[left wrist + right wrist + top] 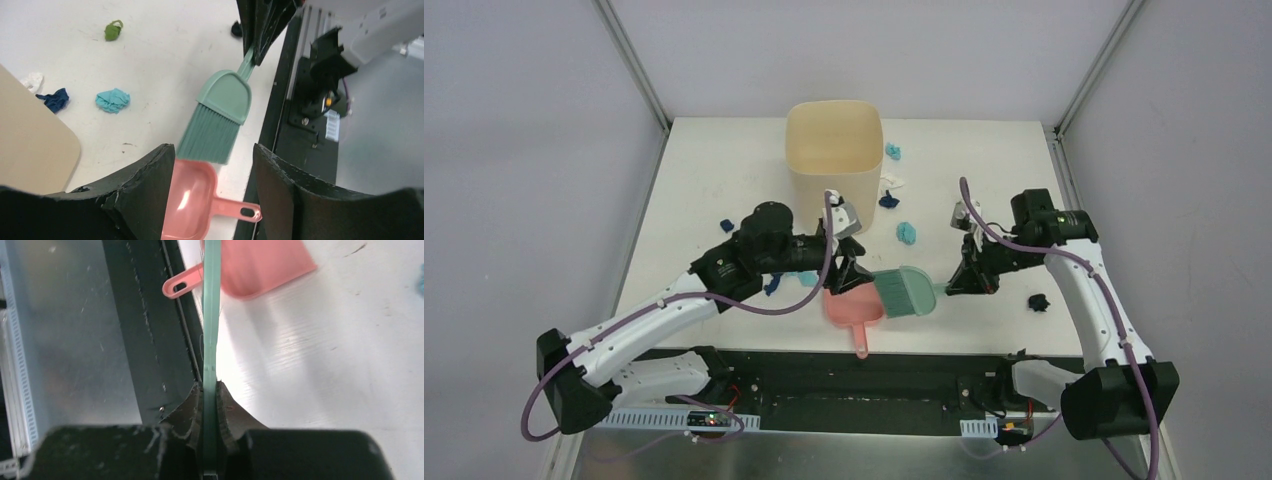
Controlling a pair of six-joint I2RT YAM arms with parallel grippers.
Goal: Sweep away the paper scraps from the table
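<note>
The right pincer (210, 390) clenched the green brush (906, 292) and the left pincer (212, 150) hung released over the pink dustpan (852, 308) at the near edge of the desk (724, 170); sweeping seemed barely begun, and the next move needed the bristles behind the paper scraps (907, 233) strewn near the bin (834, 150).

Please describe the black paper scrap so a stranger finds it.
Start at the tall beige bin, then look toward the table's near right corner. The black scrap lies there beside the right arm; every other scrap is blue, teal, white or green.
</note>
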